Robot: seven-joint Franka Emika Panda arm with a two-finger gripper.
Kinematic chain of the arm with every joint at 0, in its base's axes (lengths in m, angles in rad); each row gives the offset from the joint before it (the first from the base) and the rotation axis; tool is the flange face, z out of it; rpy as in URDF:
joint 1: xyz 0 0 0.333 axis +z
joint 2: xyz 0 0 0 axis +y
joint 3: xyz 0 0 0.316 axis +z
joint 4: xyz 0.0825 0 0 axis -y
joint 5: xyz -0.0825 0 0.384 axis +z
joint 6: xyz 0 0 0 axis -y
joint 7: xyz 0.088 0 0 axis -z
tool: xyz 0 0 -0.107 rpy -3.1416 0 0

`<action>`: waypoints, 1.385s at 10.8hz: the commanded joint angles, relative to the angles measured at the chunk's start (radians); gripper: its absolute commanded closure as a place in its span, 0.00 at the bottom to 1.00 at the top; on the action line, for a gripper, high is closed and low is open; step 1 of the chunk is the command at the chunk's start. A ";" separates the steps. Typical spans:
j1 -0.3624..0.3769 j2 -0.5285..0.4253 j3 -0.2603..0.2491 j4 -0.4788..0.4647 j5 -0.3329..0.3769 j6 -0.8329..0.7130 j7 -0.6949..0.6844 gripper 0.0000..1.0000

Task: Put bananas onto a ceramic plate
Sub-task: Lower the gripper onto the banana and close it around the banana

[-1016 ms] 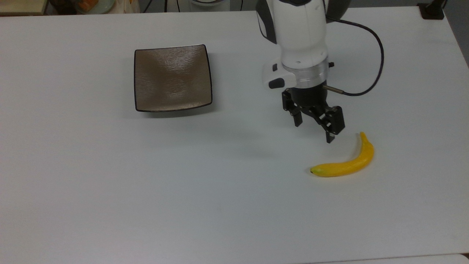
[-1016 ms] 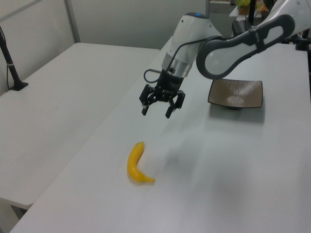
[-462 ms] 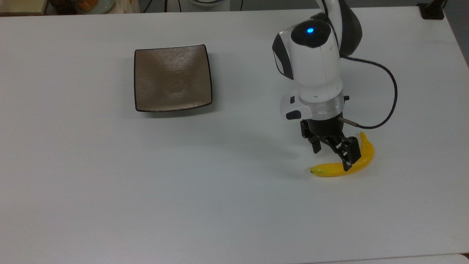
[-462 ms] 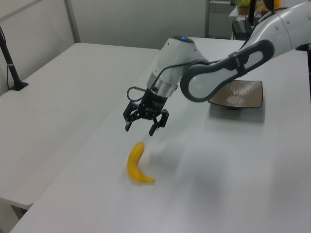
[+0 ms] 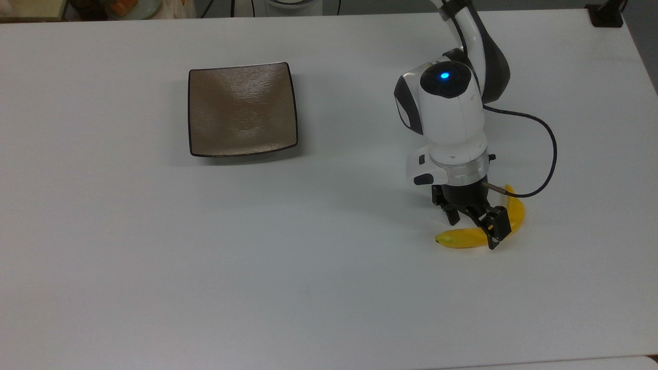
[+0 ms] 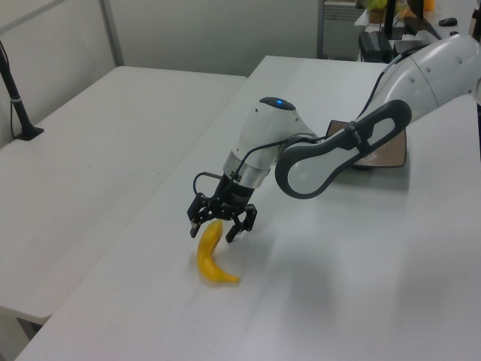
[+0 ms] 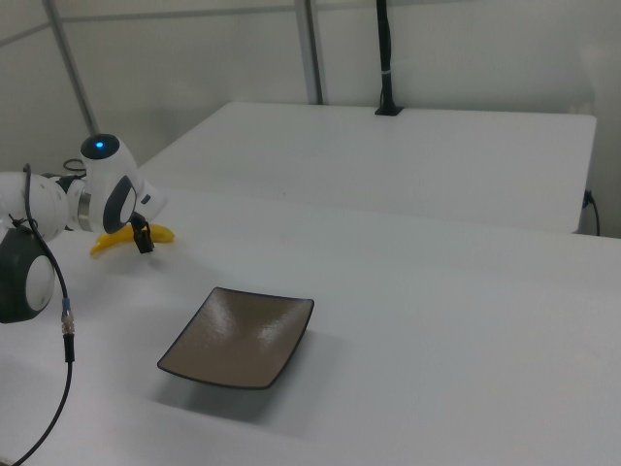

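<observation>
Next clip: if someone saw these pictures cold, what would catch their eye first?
Probably the curved bright-yellow banana lying on the white table at the top view's lower right, with the robot's black claw lowered over its middle, fingers open on either side. Next, the square glossy brown ceramic plate sitting bare, well apart toward the top view's upper left.

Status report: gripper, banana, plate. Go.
Gripper open, low, straddling the banana. Banana on the table, not gripped. Ceramic plate bare, path to it clear.
</observation>
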 commanded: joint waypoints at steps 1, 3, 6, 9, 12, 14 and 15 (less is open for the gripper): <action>0.015 0.023 -0.013 0.031 -0.020 0.020 0.030 0.54; 0.015 0.023 -0.011 0.029 -0.035 0.022 0.030 0.75; 0.015 0.023 -0.010 0.026 -0.055 0.024 0.030 0.81; 0.013 0.010 -0.013 0.023 -0.061 0.021 0.030 0.82; 0.013 -0.058 -0.019 -0.011 -0.104 0.010 0.027 0.82; 0.006 -0.103 -0.024 -0.035 -0.139 -0.021 0.027 0.84; 0.004 -0.114 -0.034 -0.035 -0.155 -0.062 0.027 0.84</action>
